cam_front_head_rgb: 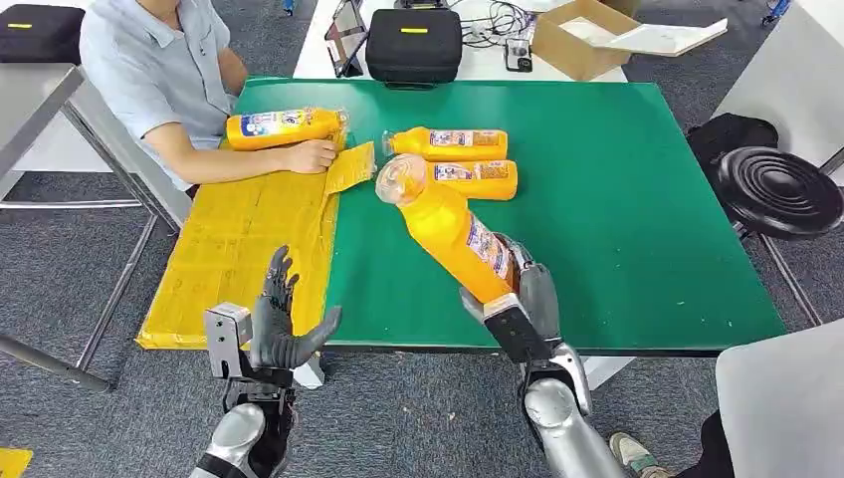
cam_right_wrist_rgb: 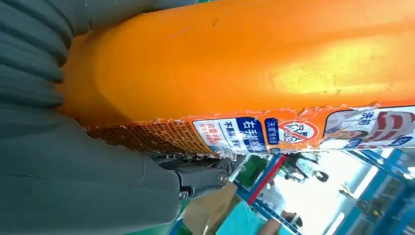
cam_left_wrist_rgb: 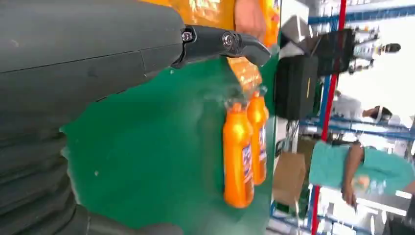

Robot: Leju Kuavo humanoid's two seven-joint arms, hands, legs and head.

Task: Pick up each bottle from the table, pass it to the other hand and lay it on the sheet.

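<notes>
My right hand grips the base of an orange bottle with a clear cap, lifted and tilted toward the table's left; the same bottle is close up in the right wrist view. Two more orange bottles lie side by side on the green table, also seen as a pair of bottles from the left wrist. My left hand hovers open by the table's front edge, beside the yellow sheet. A fourth bottle lies at the sheet's far end beside a person's hand.
A person in a light blue shirt sits at the table's left side. Behind the table stand a black case and a cardboard box. A black round stool stands at the right.
</notes>
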